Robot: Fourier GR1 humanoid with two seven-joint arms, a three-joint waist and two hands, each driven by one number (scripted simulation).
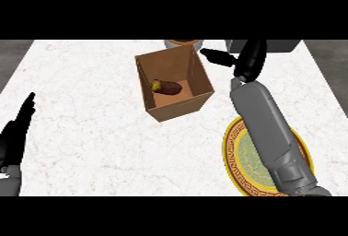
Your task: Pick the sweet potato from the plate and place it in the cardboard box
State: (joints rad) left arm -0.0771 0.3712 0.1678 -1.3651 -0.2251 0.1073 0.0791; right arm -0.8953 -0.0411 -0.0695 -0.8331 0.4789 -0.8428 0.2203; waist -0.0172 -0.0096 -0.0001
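The sweet potato point(167, 87), brown with a yellowish end, lies on the floor of the open cardboard box point(192, 70) in the upper middle of the counter. My right hand point(249, 57) hangs just right of the box's top right corner, fingers straight and holding nothing; its grey forearm runs down across the plate. That plate point(237, 152), green with a gold patterned rim, sits at the lower right, partly hidden by the forearm, with no food showing on it. At the left edge my left hand point(18, 126) rests open, fingers up.
A round object with an orange rim point(182, 42) peeks out behind the box at the counter's far edge. A grey item point(285, 44) sits at the far right behind my right hand. The white marble counter point(88, 92) spreads left of the box.
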